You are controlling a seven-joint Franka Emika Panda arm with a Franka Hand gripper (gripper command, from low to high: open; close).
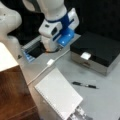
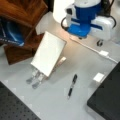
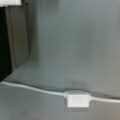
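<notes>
Hovering: end effector (image 1: 51, 48) low above table (image 1: 105, 97) | jaw state: open | nearest: white cable (image 3: 30, 88)

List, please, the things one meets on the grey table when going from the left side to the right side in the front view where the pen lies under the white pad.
Wooden stand → white pad → pen → small white block → black box. The arm is above; its gripper shows.

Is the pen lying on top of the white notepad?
No, the pen lies on the bare grey table, apart from the notepad.
</notes>
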